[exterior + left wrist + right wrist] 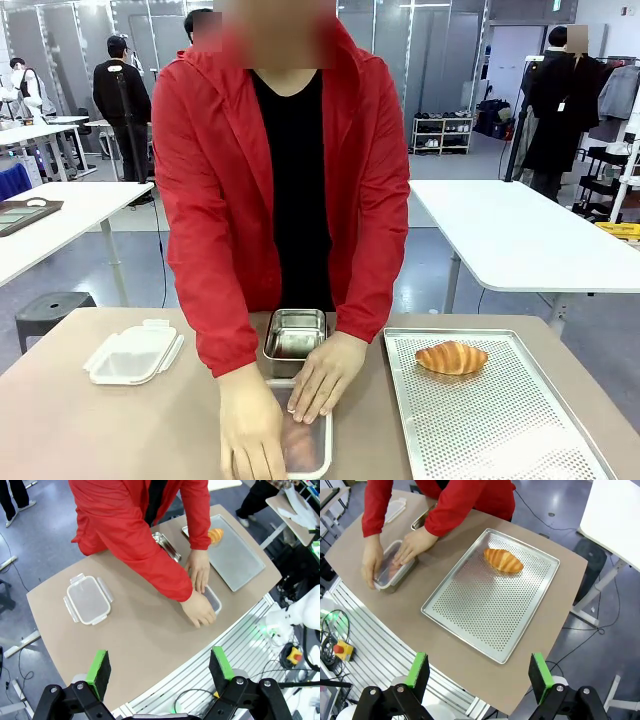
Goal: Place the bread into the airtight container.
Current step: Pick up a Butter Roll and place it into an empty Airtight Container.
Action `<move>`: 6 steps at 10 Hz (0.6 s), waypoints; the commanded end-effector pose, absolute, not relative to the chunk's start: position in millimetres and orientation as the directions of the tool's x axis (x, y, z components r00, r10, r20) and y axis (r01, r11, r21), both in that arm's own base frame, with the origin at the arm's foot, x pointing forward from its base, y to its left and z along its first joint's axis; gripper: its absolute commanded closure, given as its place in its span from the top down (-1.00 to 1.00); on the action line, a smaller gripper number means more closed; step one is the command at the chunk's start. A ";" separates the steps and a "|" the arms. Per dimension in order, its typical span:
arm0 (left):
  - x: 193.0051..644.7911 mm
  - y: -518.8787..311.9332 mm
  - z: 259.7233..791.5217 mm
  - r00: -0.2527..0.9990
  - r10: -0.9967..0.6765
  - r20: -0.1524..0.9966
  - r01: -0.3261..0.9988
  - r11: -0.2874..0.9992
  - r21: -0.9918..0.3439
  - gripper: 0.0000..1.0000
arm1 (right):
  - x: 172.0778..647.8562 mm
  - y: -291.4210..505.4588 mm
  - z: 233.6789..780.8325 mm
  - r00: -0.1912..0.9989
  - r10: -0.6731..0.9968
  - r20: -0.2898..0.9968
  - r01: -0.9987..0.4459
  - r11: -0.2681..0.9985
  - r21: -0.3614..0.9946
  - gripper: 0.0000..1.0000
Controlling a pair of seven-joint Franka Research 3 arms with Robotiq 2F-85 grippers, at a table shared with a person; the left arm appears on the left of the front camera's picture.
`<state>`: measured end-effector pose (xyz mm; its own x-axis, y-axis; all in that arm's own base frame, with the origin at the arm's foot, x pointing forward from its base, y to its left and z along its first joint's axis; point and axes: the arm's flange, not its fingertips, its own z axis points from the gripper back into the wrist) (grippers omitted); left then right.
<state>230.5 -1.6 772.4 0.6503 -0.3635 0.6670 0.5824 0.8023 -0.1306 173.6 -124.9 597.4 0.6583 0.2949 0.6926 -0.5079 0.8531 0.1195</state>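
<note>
While both pincers hang released above the bench (140, 640), neither grasps anything. In the right wrist view the right pincer (479, 675) gapes at the bottom edge. Just above it lies one perforated tray (490, 610), and on the tray's upper part rests the one croissant (503, 560), alone and touched by nothing. At the upper left of that frame a person's two hands press on one clear-lidded box (390, 572): one hand (370, 562) at its end, the other hand (415, 542) flat on the lid. Something brownish shows through, too unclear to name. In the left wrist view the left pincer (160, 670) stands wide at the bottom. At centre left, well apart from the hands, lies one white clip-on lid. One open steel tin (167, 545) sits at upper centre, beside the red sleeve (150, 565).
</note>
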 end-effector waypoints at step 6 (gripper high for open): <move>229.8 -1.7 772.7 0.641 -0.375 0.670 0.601 0.788 -0.134 1.00 | 176.9 -123.1 599.3 0.653 0.291 0.699 -0.507 0.854 0.118 1.00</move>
<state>230.5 -1.6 772.4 0.6503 -0.3635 0.6670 0.5824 0.8023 -0.1306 173.6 -124.9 597.4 0.6583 0.2949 0.6926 -0.5079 0.8531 0.1195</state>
